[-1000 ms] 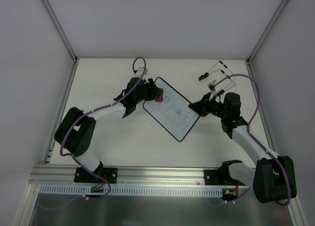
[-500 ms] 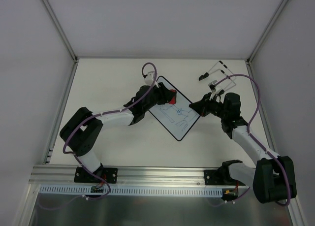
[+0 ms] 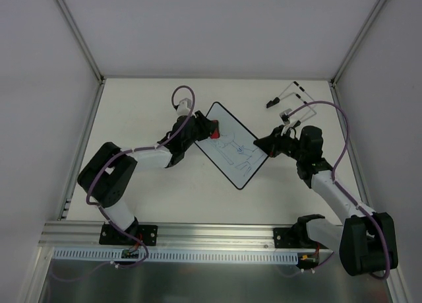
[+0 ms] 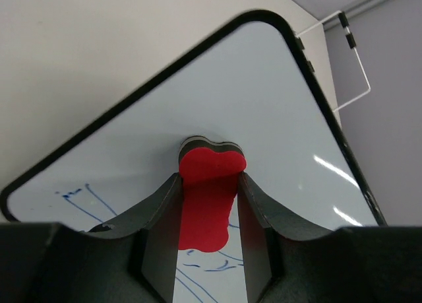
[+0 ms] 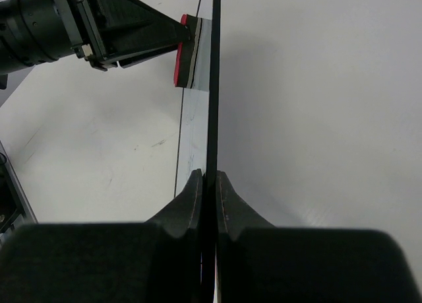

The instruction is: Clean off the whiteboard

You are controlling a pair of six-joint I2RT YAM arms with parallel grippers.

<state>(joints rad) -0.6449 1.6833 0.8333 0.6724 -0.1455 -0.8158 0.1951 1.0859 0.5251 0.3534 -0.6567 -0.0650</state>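
Near the middle of the table point(image 3: 138, 111), a little toward its far side, the whiteboard point(image 3: 235, 159) sits turned cornerwise, one corner pointing far and one near; blue marker lines cover its middle and right part, while the far left stretch is blank white.

The left gripper point(image 3: 210, 129) reaches in from the left over the board's far left edge; its two dark fingers point(image 4: 161, 217) are pinched on the sides of a small red eraser point(image 4: 210, 201); the eraser's dark felt face is pressed against the white surface, just beyond the nearest blue lines in the left wrist view.

The right gripper point(image 5: 208, 181) comes in from the right and meets the board at its right corner; its jaws are closed tight on the thin black rim, one on each face, and the right wrist view shows the board edge-on running away between them toward the eraser.

A thin white wire frame point(image 3: 293, 100) with black tips stands at the far right of the table, apart from the board and beyond the right gripper.
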